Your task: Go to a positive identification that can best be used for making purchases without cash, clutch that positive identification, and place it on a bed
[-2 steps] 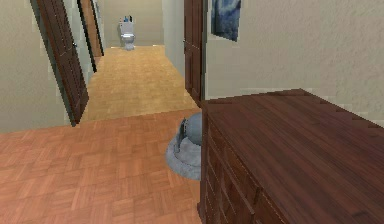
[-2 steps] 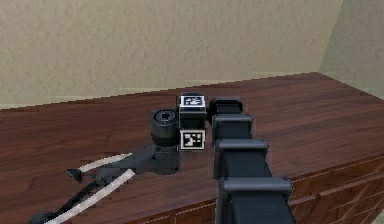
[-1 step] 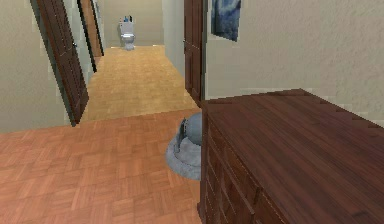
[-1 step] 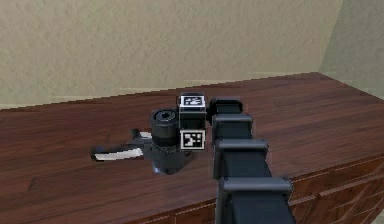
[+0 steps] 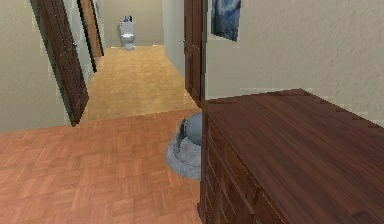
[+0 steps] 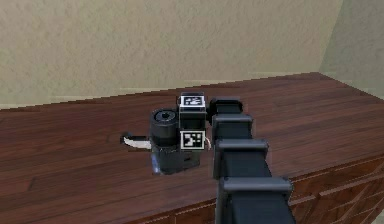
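Rising from the arm side view's bottom edge, the arm (image 6: 245,170) carries its gripper (image 6: 140,143) against a dark wooden dresser top (image 6: 70,150) at frame centre. A small pale sliver (image 6: 127,140) lies at the fingers' left tip; whether it is the card, or is held, cannot be told.

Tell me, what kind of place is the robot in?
Most likely a hallway inside a house. A wooden floor runs past dark doors to what looks like a white toilet at the far end, and a dark wooden dresser stands close by.
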